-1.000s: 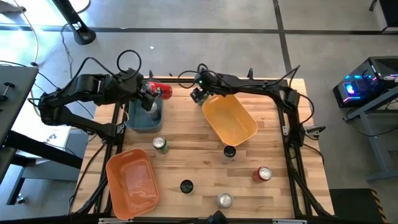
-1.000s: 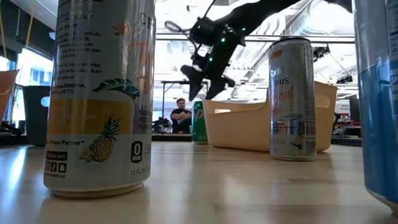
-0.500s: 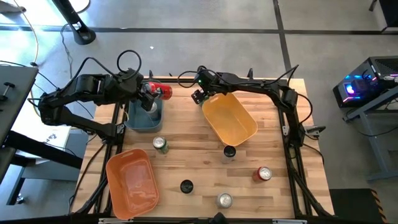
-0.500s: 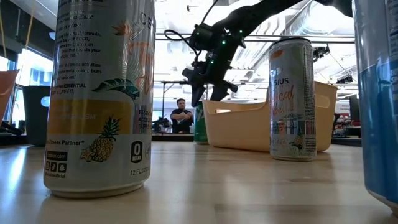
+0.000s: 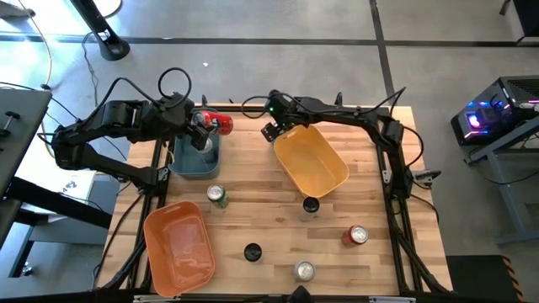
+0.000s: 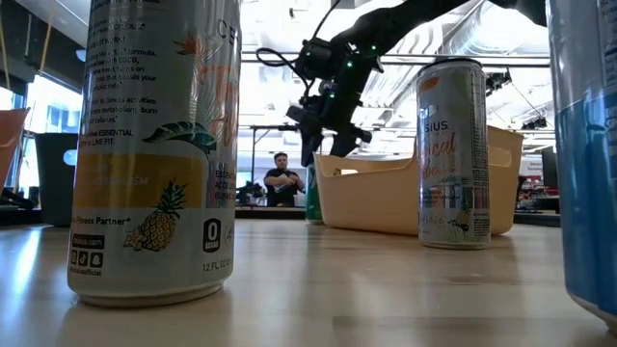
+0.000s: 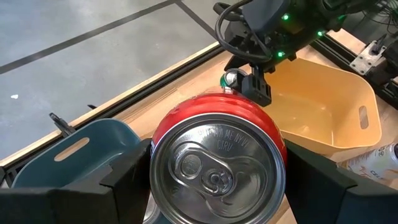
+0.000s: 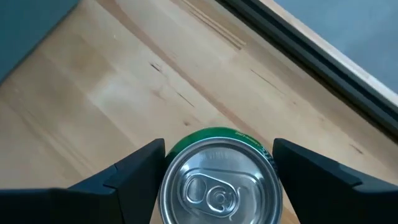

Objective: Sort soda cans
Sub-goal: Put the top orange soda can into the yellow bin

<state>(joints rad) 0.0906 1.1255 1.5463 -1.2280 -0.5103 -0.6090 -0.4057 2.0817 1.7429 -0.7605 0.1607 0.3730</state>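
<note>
My left gripper [image 5: 205,132] is shut on a red soda can [image 5: 221,124] above the far end of the dark teal bin [image 5: 195,160]. My right gripper [image 5: 269,131] is open at the yellow bin's [image 5: 312,164] far left corner and slants down over a green soda can [image 8: 219,180]. That can stands upright on the table, and a finger stands on either side of its upper part. More cans stand on the near half of the table: green [image 5: 218,196], black [image 5: 311,205], red [image 5: 358,235], black [image 5: 252,252] and silver [image 5: 304,271]. My left gripper pinches the red can's side wall [image 7: 163,134] between its two fingers, close to the can's silvery top. The can is lifted clear over the teal bin, tipped over, its top [image 7: 214,171] facing back toward the wrist. My right gripper's fingers [image 8: 140,171] flank the green can; whether they touch it I cannot tell.
An orange bin [image 5: 178,247] lies at the table's near left. The yellow bin lies slantwise in the middle right. Cables and the arms' frames run along both side edges. A person sits far off in the room behind the table [image 6: 282,181].
My right gripper has tipped further downward and sunk a little onto the green can, which stays upright where it was. The gap between its fingers looks the same. My left gripper and the red can have kept still.
</note>
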